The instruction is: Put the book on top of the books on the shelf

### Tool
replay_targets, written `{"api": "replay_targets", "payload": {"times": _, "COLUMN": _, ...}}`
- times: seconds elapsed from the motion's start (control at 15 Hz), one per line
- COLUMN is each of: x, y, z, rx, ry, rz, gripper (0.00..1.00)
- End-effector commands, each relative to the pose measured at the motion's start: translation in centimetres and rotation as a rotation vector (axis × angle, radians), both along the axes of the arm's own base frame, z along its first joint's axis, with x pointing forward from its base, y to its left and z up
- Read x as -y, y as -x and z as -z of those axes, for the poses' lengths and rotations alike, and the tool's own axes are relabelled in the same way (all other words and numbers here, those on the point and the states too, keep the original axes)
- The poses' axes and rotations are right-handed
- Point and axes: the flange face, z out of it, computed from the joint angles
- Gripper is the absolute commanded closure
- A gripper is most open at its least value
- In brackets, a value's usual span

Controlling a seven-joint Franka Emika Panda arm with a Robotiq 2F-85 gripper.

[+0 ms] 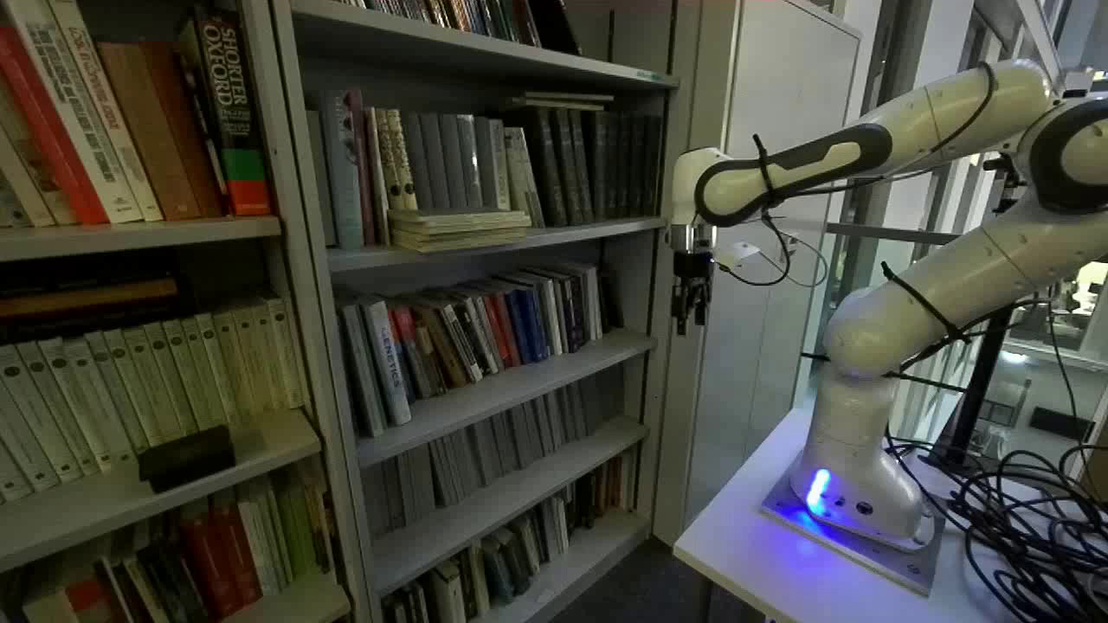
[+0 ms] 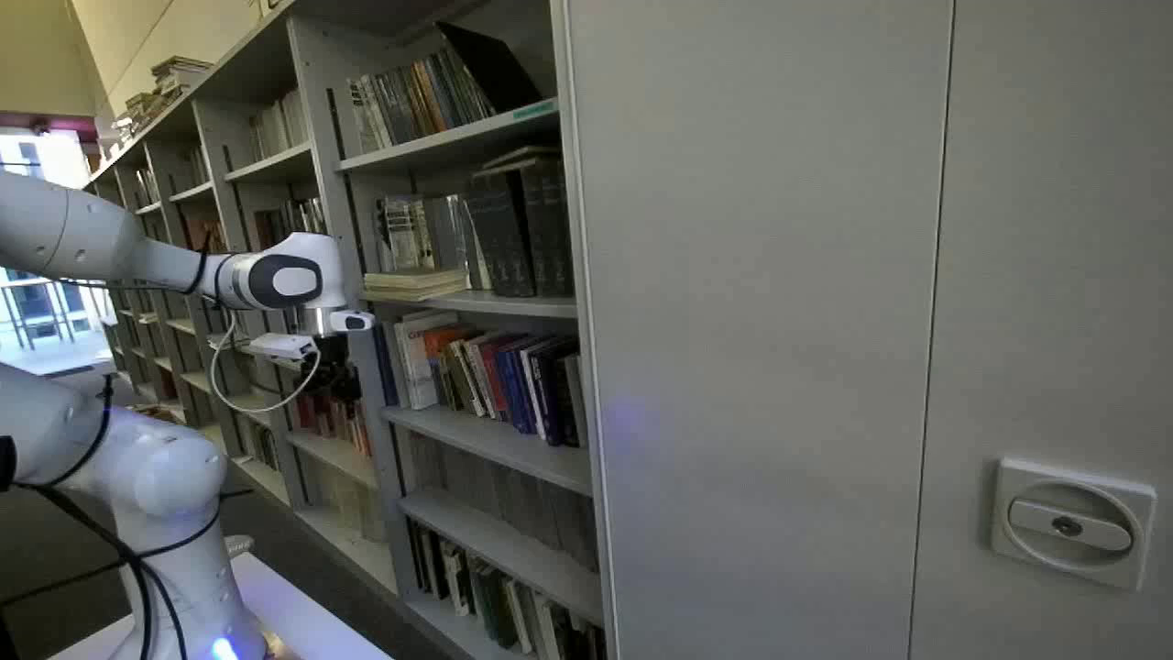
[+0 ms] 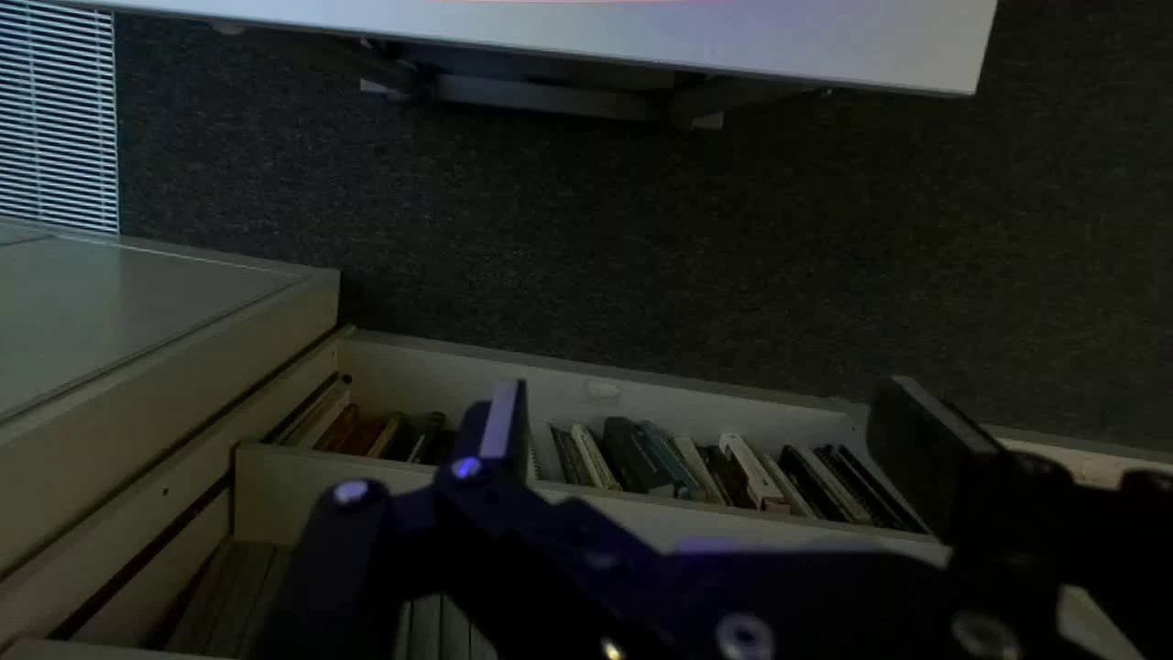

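One pale thin book (image 1: 459, 217) (my guess at the task's) tops the flat pile (image 1: 450, 235) on the grey metal shelf (image 1: 597, 232), in front of the upright books (image 1: 454, 160), while my empty gripper (image 1: 690, 322), fingers (image 3: 501, 423) apart, hangs out from that shelf and apparently lower.

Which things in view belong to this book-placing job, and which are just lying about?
For the job:
gripper, open
upright books, likely the target row
shelf beneath them
flat book pile, perhaps holding the book to move

Just around:
tangled cables
Shorter Oxford volume
red book
door latch
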Motion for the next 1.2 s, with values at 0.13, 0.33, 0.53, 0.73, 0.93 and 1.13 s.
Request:
{"api": "replay_targets", "payload": {"times": 0.13, "x": 0.0, "y": 0.0, "z": 0.0, "rx": -0.001, "ry": 0.0, "rz": 0.0, "gripper": 0.0}}
{"api": "replay_targets", "payload": {"times": 0.33, "x": 0.0, "y": 0.0, "z": 0.0, "rx": -0.001, "ry": 0.0, "rz": 0.0, "gripper": 0.0}}
{"api": "replay_targets", "payload": {"times": 0.53, "x": 0.0, "y": 0.0, "z": 0.0, "rx": -0.001, "ry": 0.0, "rz": 0.0, "gripper": 0.0}}
{"api": "replay_targets", "payload": {"times": 0.73, "x": -0.2, "y": 0.3, "z": -0.9, "rx": 0.1, "ry": 0.096, "rz": -0.036, "gripper": 0.0}}
{"api": "replay_targets", "payload": {"times": 0.93, "x": -1.0, "y": 1.4, "z": -3.1, "rx": 0.165, "ry": 0.181, "rz": -0.135, "gripper": 0.0}}
{"api": "replay_targets", "payload": {"times": 1.13, "x": -2.3, "y": 3.4, "z": -5.5, "rx": 0.243, "ry": 0.263, "rz": -0.224, "gripper": 0.0}}
